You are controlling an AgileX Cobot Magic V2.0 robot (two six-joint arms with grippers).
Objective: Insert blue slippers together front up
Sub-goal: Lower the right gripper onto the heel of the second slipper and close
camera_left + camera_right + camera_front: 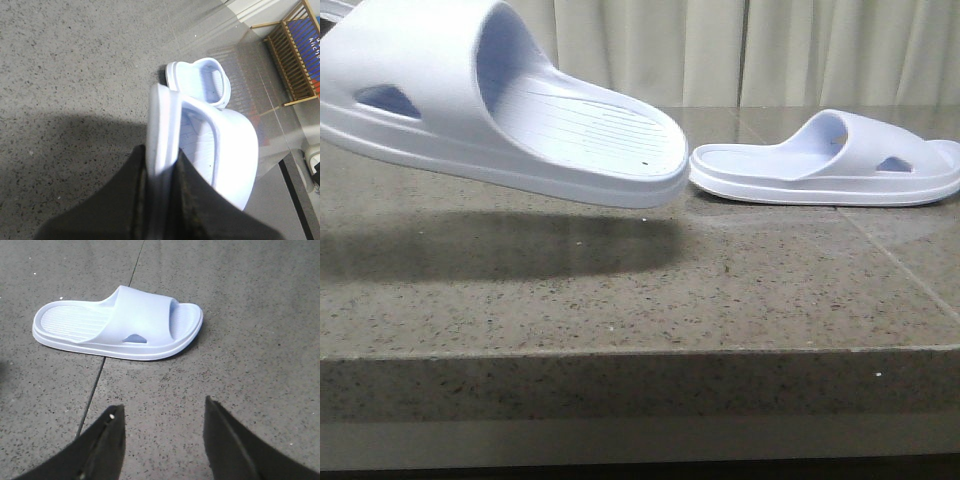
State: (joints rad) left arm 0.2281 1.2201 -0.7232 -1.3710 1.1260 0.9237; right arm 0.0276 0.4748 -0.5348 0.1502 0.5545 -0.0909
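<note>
One blue slipper [500, 105] hangs in the air at the left of the front view, above its shadow on the table, heel end toward the middle. My left gripper [162, 162] is shut on that slipper's sole edge [162, 125]. The second blue slipper [830, 165] lies flat on the table at the right, sole down; it also shows in the left wrist view [200, 82] and in the right wrist view [120, 322]. My right gripper [164, 412] is open and empty above the bare table, a short way from that slipper. Neither gripper shows in the front view.
The speckled grey stone table [640, 290] has a front edge near the camera. Beige curtains [740, 50] hang behind. A wooden rack [295, 55] stands on the floor beyond the table's front edge.
</note>
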